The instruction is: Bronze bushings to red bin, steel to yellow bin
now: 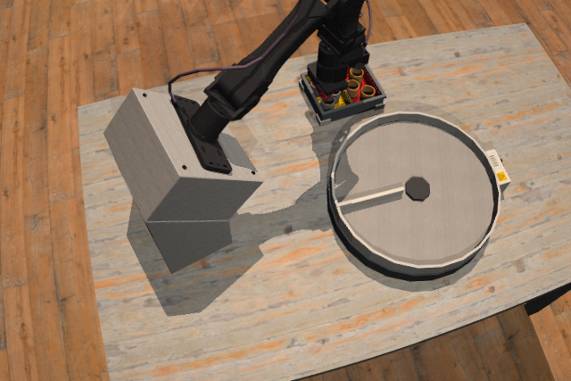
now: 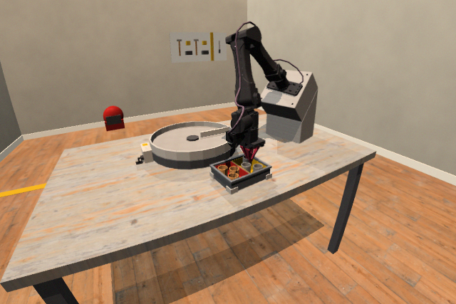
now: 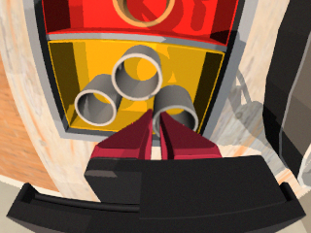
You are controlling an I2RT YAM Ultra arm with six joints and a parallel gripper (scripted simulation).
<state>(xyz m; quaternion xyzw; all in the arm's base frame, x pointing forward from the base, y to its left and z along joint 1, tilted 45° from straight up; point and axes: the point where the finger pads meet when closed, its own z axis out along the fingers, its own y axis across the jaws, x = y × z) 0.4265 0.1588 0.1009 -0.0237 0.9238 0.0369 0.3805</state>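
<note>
My gripper [image 3: 155, 115] is shut on the wall of a steel bushing [image 3: 177, 107] and holds it low inside the yellow bin [image 3: 136, 87], at its right side. Two other steel bushings [image 3: 138, 77] [image 3: 96, 107] stand in the yellow bin beside it. In the top view the gripper [image 1: 330, 96] reaches down into the two-part tray, and the turntable [image 1: 415, 190] shows no bushings on it. The exterior view shows the gripper [image 2: 250, 156] over the yellow bin [image 2: 253, 163].
The tray stands just behind the turntable's raised rim [image 1: 350, 129]. A white sweeper bar [image 1: 368, 195] lies across the turntable from its black hub [image 1: 417, 188]. The arm's grey pedestal [image 1: 170, 160] stands at the table's left. A small control box [image 1: 499, 172] sits at the turntable's right.
</note>
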